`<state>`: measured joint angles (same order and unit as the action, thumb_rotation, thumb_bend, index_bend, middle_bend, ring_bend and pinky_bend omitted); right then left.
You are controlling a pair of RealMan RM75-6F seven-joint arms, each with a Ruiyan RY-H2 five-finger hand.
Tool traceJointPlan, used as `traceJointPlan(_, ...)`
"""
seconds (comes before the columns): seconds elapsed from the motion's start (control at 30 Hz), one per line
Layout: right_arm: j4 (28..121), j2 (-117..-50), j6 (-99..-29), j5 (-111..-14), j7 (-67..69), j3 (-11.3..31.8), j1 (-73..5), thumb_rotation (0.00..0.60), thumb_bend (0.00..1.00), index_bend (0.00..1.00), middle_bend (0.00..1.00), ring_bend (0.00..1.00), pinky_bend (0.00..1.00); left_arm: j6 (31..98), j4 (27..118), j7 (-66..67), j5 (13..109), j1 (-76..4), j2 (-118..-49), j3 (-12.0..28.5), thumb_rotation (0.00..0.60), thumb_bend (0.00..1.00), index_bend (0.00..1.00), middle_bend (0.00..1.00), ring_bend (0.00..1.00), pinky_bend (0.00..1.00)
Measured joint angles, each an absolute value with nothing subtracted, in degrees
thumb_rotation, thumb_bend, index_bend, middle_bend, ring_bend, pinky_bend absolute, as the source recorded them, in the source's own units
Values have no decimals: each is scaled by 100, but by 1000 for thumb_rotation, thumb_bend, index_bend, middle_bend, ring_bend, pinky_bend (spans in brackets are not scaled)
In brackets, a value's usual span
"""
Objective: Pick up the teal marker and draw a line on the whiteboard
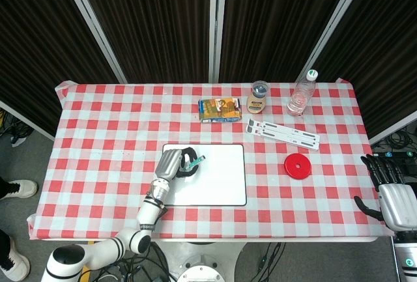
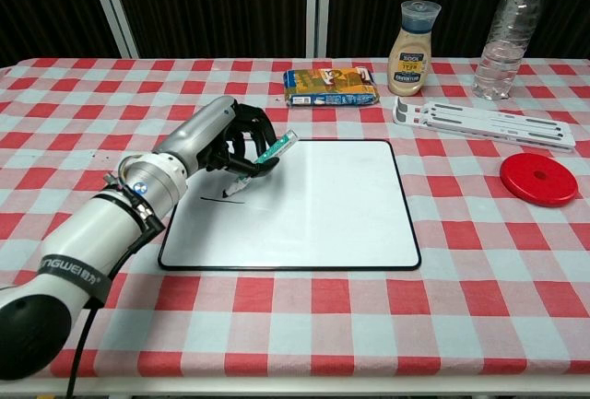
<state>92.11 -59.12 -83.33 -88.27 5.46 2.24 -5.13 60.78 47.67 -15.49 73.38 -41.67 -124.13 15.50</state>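
My left hand (image 2: 221,136) (image 1: 172,164) holds the teal marker (image 2: 264,159) (image 1: 194,163) over the left part of the whiteboard (image 2: 313,205) (image 1: 218,178). The marker slants down to the left, and its dark tip sits at the board's surface, by the middle of a short black line (image 2: 214,199). My right hand (image 1: 389,187) hangs off the table's right edge, fingers apart and holding nothing; it shows only in the head view.
Behind the board lie a blue and orange packet (image 2: 330,86), a sauce bottle (image 2: 412,36), a clear water bottle (image 2: 507,30) and a white slotted stand (image 2: 479,121). A red round lid (image 2: 538,179) sits to the right of the board.
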Motion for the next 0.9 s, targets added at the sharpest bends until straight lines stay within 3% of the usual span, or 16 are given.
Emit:
traceJointPlan(0.4,9124,-5949,-8329,-8902,663,212,-546,600,191,0,63,0,0,6471,5987,-995,7247,-3467,-12173,1208,600,406,587,600,665,872)
traceJointPlan(0.6,9100,-5950,-8388,-8963,705,221,-554,600,192,0,63,0,0,6731,6630,-836,7491,-3495,-11694,1394,600,406,584,594,660,867)
traceJointPlan(0.9,9005,-6009,-8336,-8884,802,250,-578,600,191,0,63,0,0,6003,6918,424,7305,-3760,-10567,1513,600,408,579,578,638,812)
